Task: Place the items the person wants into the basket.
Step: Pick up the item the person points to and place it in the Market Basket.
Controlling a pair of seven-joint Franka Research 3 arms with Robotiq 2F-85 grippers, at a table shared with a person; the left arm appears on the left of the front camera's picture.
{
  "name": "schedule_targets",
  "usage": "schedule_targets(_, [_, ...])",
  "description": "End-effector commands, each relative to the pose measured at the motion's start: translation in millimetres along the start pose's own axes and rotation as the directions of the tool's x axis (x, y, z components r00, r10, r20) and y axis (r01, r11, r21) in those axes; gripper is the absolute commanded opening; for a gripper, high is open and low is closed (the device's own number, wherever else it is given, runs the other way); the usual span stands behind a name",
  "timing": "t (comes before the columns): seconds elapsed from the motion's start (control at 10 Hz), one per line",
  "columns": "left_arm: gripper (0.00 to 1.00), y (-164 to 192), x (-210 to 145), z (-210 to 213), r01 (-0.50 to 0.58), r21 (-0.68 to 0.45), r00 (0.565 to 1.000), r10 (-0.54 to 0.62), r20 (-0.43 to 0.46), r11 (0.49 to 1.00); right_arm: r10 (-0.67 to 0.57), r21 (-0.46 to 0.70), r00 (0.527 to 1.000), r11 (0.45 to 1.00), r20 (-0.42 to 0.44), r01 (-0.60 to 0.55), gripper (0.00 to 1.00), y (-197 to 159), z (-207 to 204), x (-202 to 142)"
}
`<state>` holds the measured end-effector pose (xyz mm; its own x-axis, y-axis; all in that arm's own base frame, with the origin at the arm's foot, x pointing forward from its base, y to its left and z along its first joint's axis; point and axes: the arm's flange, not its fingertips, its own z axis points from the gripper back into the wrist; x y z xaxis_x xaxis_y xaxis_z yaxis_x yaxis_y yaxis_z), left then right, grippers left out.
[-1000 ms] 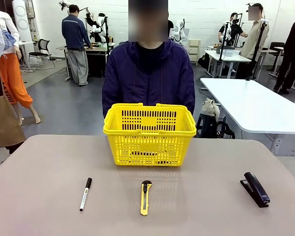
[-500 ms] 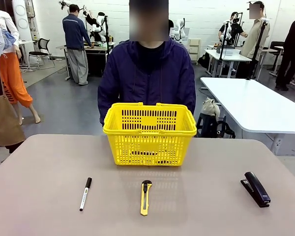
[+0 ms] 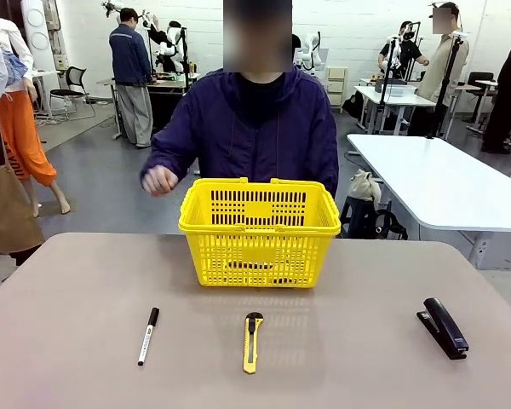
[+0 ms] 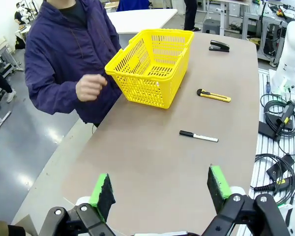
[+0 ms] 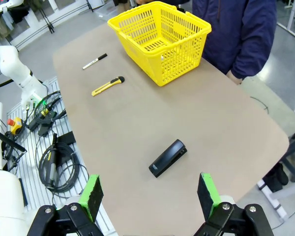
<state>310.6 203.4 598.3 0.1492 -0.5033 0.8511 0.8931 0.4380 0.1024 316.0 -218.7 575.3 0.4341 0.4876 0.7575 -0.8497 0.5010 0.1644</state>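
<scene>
Yellow basket (image 3: 260,234) sits at frame centre on the worktop (image 3: 68,281), white marker (image 3: 148,336) lying lower left, not yet loaded (person's hand (image 3: 159,180) raised, upper left); left pincer (image 4: 161,186) and right pincer (image 5: 150,190) both released, empty.

Backed by a white-painted brick wall (image 3: 358,21). Floored with a smooth grey floor (image 3: 111,187), glossy with pale reflections. Furnished with a long white rectangular table (image 3: 443,183) at right, smaller white tables (image 3: 392,98) behind, a black office chair (image 3: 72,85) far left. Fronted by a matte beige tabletop (image 3: 85,290).
</scene>
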Motion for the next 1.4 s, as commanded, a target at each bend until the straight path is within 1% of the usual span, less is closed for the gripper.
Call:
schedule_targets(0.0, [1.00, 2.5, 0.6, 1.2, 0.026, 0.002, 0.999, -0.026, 0.022, 1.000, 0.014, 0.006, 0.999, 1.000, 0.030, -0.014, 1.00, -1.0, -0.6, 0.6])
schedule_targets(0.7, [1.00, 2.5, 0.6, 1.2, 0.026, 0.002, 0.999, -0.026, 0.022, 1.000, 0.014, 0.006, 0.999, 1.000, 0.030, -0.014, 1.00, -1.0, -0.6, 0.6])
schedule_targets(0.8, [1.00, 1.4, 2.1, -0.2, 0.000, 0.002, 1.000, 0.000, 0.007, 1.000, 0.014, 0.006, 0.999, 1.000, 0.030, -0.014, 1.00, -1.0, -0.6, 0.6])
schedule_targets(0.9, [1.00, -0.4, 28.8, -34.3, -0.038, -0.021, 0.987, 0.034, -0.158, 0.999, 0.014, 0.006, 0.999, 1.000, 0.030, -0.014, 1.00, -1.0, -0.6, 0.6])
schedule_targets(1.0, [1.00, -8.7, 48.7, -71.7, -0.090, -0.034, 0.943, 0.074, -0.325, 0.995, 0.014, 0.006, 0.999, 1.000, 0.030, -0.014, 1.00, -1.0, -0.6, 0.6])
schedule_targets(1.1, [1.00, -19.4, 69.4, -115.6, -0.151, -0.085, 0.889, 0.097, -0.447, 0.985, 0.014, 0.006, 0.999, 1.000, 0.030, -0.014, 1.00, -1.0, -0.6, 0.6])
schedule_targets(1.2, [1.00, -26.9, 85.4, -154.4, -0.215, -0.080, 0.818, 0.134, -0.559, 0.973, 0.014, 0.006, 0.999, 1.000, 0.030, -0.014, 1.00, -1.0, -0.6, 0.6])
schedule_targets(1.3, [1.00, -47.9, 92.4, -193.2, -0.249, -0.024, 0.733, 0.173, -0.657, 0.968, 0.014, 0.006, 0.999, 1.000, 0.030, -0.014, 1.00, -1.0, -0.6, 0.6])
